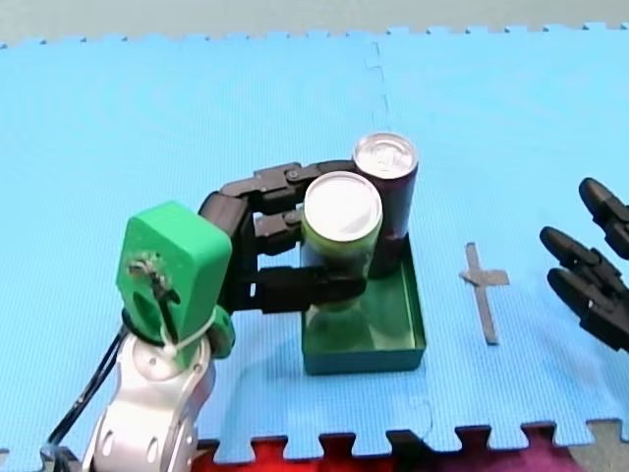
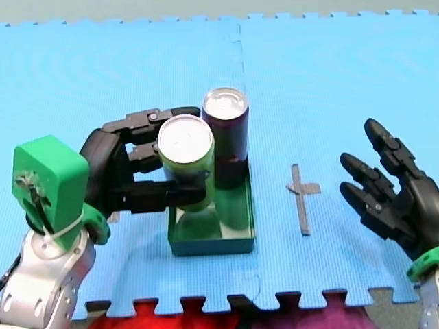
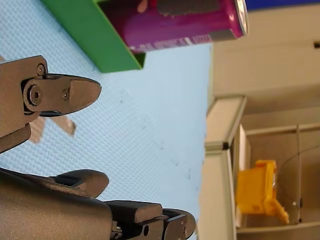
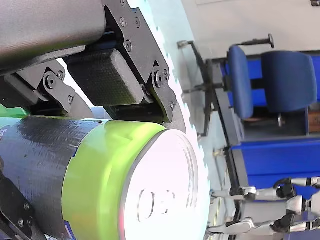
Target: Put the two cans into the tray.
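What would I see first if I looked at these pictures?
The robot's left hand grips a green can right at the green tray, in the middle of the blue mat. A purple can stands upright in the tray's far end, just behind it. The right hand is off to the right, holding nothing.

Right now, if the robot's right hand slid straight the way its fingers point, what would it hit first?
Probably nothing: the right hand points along blue mat, missing the tray and tape.

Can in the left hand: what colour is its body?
Lime-green can with black band, gripped by left hand; second wrist view shows it best.
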